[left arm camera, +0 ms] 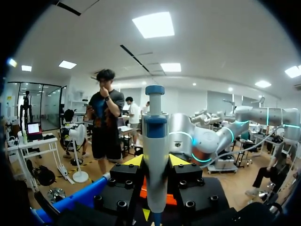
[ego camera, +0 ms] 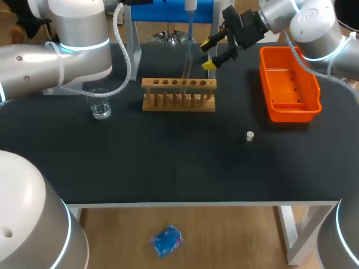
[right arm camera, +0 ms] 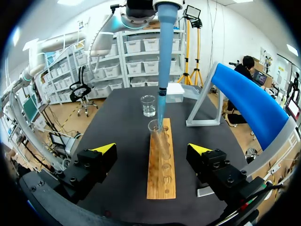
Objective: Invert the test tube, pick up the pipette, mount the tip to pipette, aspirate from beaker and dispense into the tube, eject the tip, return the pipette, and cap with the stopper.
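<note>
My left gripper (left arm camera: 156,162) is shut on the white pipette (left arm camera: 155,155), whose blue plunger points up between the yellow tips. From the right wrist view, the pipette (right arm camera: 167,42) hangs upright and its blue tip (right arm camera: 161,110) dips into a clear test tube (right arm camera: 156,132) standing in the wooden rack (right arm camera: 162,174). In the head view the pipette (ego camera: 190,7) hangs over the rack (ego camera: 178,94). My right gripper (ego camera: 212,55) stands open just behind the rack's right end, holding nothing. The beaker (ego camera: 101,106) stands left of the rack, and the white stopper (ego camera: 249,135) lies on the table to the front right.
An orange tray (ego camera: 289,84) sits at the right of the table. A blue pipette stand with white legs (right arm camera: 244,99) stands behind the rack, and a white box (right arm camera: 175,92) sits beside the beaker (right arm camera: 148,104). My left arm (ego camera: 61,56) crosses the back left.
</note>
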You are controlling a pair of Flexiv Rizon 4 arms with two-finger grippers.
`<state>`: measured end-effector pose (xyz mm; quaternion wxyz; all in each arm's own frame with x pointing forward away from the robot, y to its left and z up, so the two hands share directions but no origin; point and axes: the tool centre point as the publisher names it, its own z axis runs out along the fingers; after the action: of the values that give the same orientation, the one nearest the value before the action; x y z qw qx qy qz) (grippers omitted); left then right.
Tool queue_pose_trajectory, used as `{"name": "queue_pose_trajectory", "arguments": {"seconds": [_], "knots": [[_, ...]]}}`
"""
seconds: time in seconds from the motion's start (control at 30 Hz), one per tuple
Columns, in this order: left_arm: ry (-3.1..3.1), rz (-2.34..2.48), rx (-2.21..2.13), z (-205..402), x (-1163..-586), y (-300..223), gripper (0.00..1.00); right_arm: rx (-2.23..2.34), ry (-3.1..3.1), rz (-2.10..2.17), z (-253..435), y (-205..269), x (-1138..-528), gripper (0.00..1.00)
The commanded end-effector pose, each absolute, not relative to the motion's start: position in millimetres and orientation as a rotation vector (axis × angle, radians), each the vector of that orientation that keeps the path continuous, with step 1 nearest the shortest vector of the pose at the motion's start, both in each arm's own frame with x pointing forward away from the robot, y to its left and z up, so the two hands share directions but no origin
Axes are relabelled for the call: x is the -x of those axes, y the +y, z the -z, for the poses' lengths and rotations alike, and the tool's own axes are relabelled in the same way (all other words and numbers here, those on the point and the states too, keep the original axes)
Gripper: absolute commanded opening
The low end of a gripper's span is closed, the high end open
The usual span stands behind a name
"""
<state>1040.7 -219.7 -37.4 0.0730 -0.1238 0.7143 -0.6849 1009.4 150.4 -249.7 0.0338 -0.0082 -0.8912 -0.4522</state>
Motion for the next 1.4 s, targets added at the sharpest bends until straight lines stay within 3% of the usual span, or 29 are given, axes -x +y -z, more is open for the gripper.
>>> {"name": "queue_pose_trajectory", "arguments": {"seconds": [0.03,1.4], "knots": [[2.118,2.071,0.362,40,-1044,-218,0.00,0.024,-2.740,1.389,250,150,-1010,1.00],[2.034,2.062,0.406,45,-1045,-195,0.00,0.024,-2.740,1.389,250,150,-1010,1.00]]}}
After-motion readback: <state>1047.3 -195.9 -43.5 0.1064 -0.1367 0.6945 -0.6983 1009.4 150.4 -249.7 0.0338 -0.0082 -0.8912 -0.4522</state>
